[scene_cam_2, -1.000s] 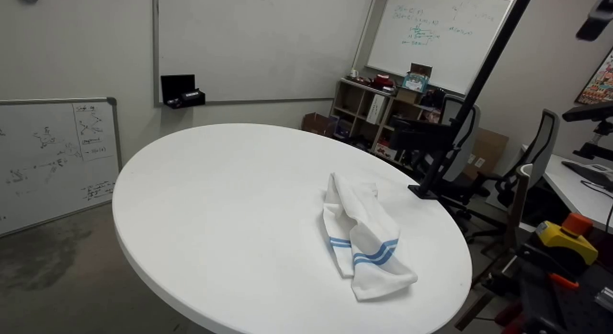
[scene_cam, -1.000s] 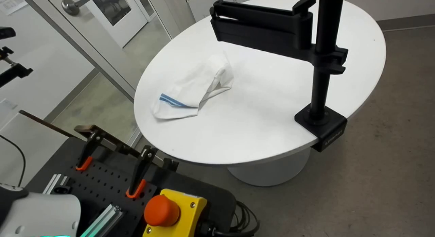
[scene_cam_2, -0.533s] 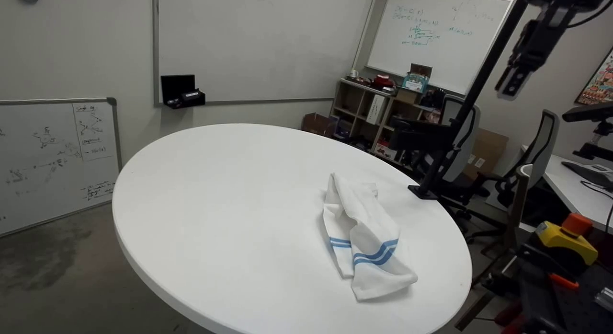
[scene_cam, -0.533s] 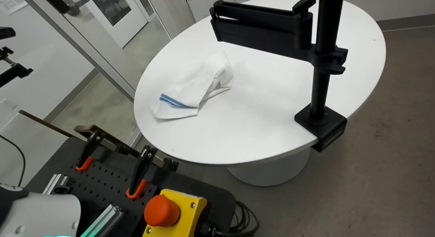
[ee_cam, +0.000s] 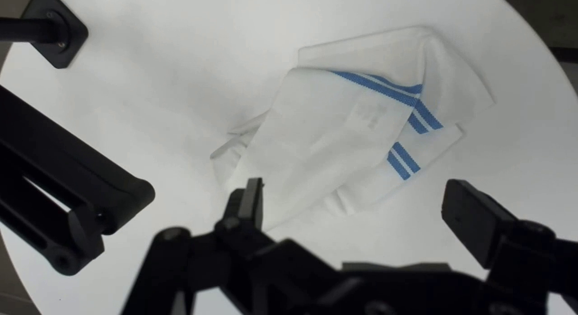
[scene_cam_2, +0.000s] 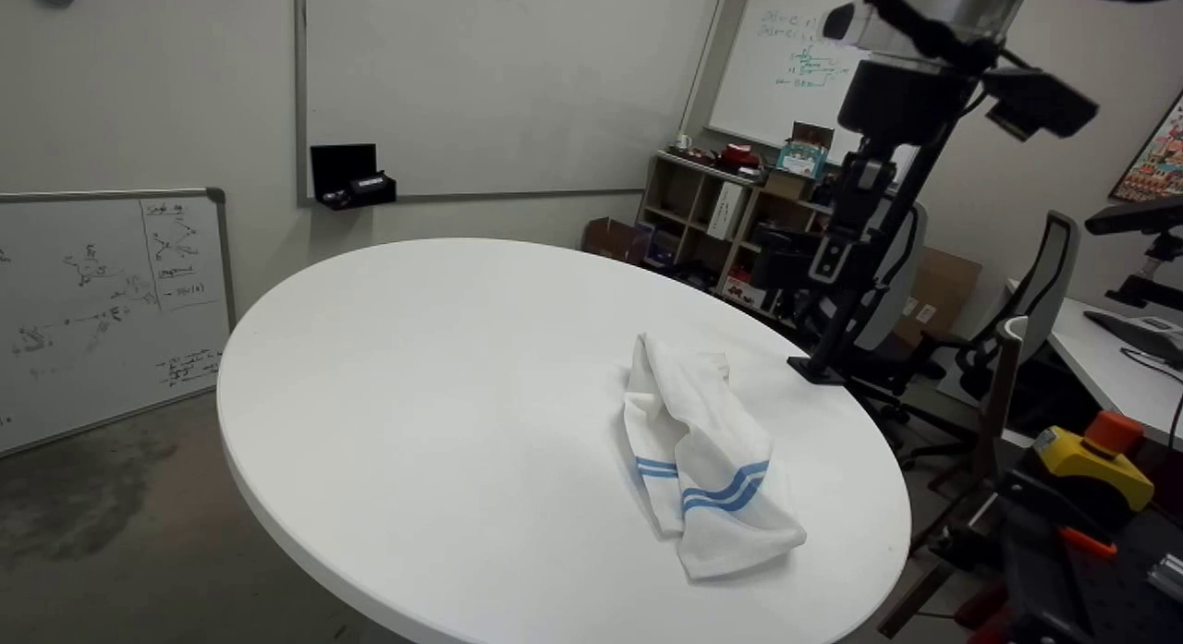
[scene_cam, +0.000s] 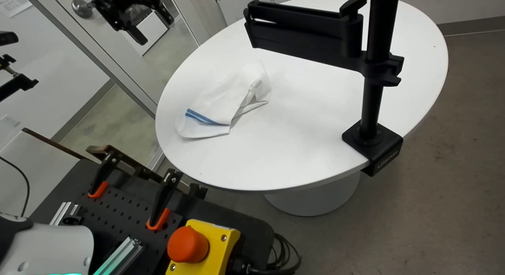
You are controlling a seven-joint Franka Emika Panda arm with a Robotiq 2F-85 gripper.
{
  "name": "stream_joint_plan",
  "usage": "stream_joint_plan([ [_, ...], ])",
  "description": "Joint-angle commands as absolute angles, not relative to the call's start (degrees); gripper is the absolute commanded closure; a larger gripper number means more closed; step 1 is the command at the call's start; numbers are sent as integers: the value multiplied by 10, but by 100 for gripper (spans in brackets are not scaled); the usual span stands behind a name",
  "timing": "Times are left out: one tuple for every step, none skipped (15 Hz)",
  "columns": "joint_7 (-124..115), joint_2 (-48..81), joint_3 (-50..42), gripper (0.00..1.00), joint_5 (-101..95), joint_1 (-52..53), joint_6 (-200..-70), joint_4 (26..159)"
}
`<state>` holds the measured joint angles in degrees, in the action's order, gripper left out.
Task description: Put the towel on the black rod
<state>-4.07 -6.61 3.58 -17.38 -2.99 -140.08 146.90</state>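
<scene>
The white towel with blue stripes lies crumpled on the table in both exterior views (scene_cam: 227,99) (scene_cam_2: 698,431) and in the wrist view (ee_cam: 325,125). The black rod (scene_cam: 296,36) juts sideways from a pole above the table. It also shows at the left of the wrist view (ee_cam: 67,157). My gripper (scene_cam: 154,28) is in the air beyond the table's far left edge in that exterior view. In an exterior view, the gripper (scene_cam_2: 827,261) overlaps the rod and pole. In the wrist view, the gripper (ee_cam: 356,197) is wide open and empty, above the towel and apart from it.
A tall black pole (scene_cam: 373,105) with a clamp base (scene_cam: 373,143) stands at the edge of the round white table (scene_cam: 292,156). A dark cart with clamps (scene_cam: 159,200) and a yellow box with a red button (scene_cam: 205,247) is beside the table.
The arm and gripper have come into both exterior views from the upper edge, moving down and towards the table. The towel and rod have not moved.
</scene>
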Motion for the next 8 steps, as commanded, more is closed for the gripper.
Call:
stream_joint_plan([
  [-97, 53, 21, 0, -214, -32, -1436, 1390],
  [-116, 81, 13, 0, -218, -29, -1445, 1373],
  [-133, 102, 6, 0, -218, -24, -1453, 1360],
  [-153, 124, -2, 0, -215, -19, -1459, 1344],
  [-166, 143, -9, 0, -208, -13, -1463, 1331],
  [-177, 158, -16, 0, -204, -7, -1465, 1320],
  [-184, 173, -23, 0, -201, -1, -1463, 1306],
  [-188, 183, -27, 0, -196, 5, -1455, 1297],
])
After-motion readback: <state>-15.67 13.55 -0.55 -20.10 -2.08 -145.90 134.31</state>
